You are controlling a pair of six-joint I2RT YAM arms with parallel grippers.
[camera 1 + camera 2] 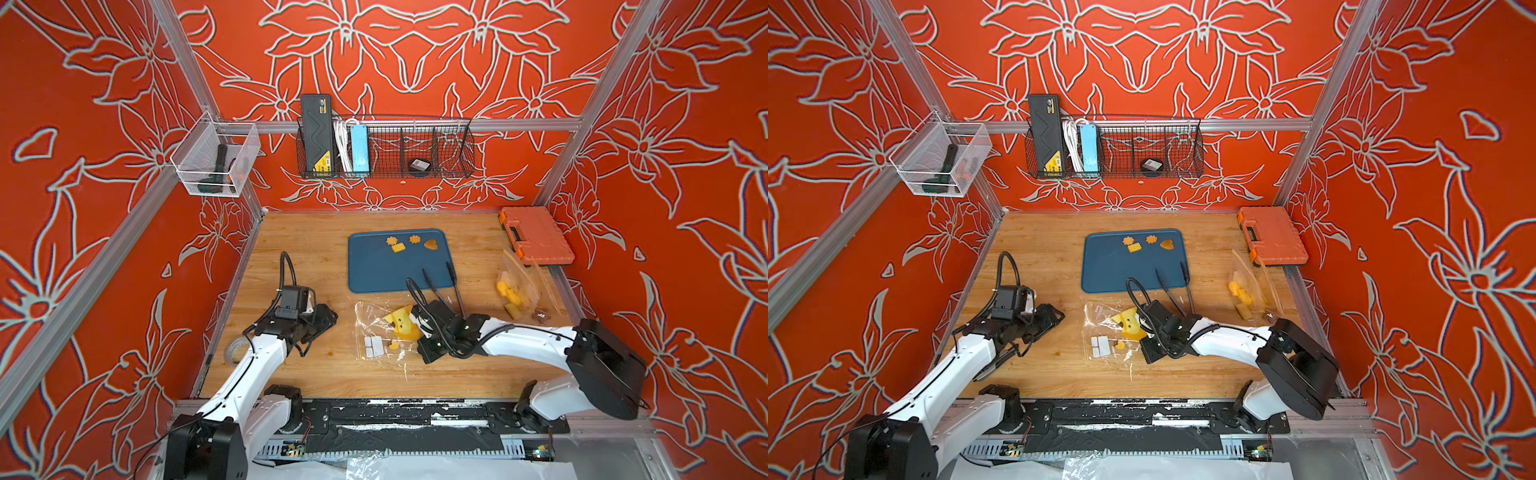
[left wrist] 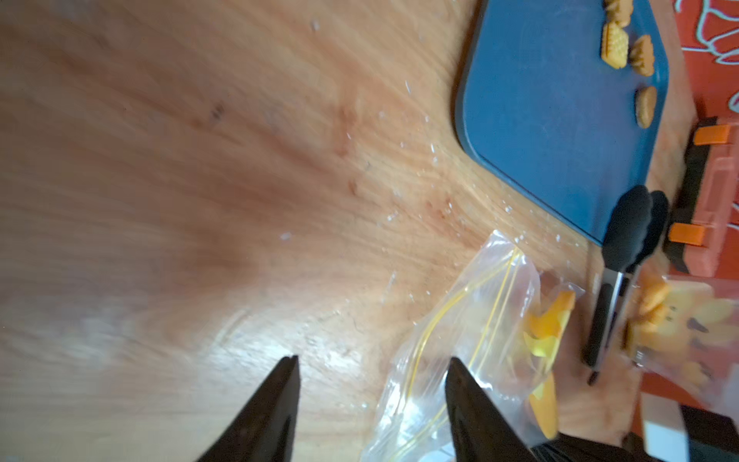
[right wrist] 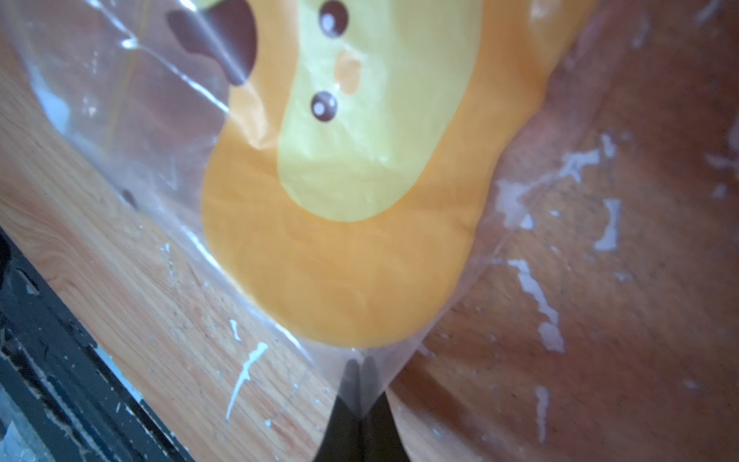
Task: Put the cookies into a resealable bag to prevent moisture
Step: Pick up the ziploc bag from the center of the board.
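Your right gripper [image 3: 362, 406] sits closest to its wrist camera, its jaws pressed together on a clear corner of the resealable bag [image 3: 340, 248], so you have the plastic pinched there. The bag's yellow and orange cartoon figure fills most of that view.

In both top views the bag [image 1: 380, 332] lies crinkled on the wooden surface [image 1: 299, 257], between your two arms and on the near side of the blue tray [image 1: 374, 270]. One small orange cookie [image 1: 392, 345] shows beside the bag's white squares; I cannot tell whether it is inside or underneath.

Your left gripper [image 2: 374, 360] stands partly open with bare surface and the bag's clear edge showing between its jaws. It has hold of nothing, though one finger overlaps the bag's yellow zip edge in its wrist view.

Four cookies [image 1: 409, 243] lie at the far end of the tray. Black tongs [image 1: 442, 286] rest with their tips on the tray's near edge. More cookies sit in a second bag [image 1: 521, 282] at the right, just beside the orange tool case [image 1: 536, 237].
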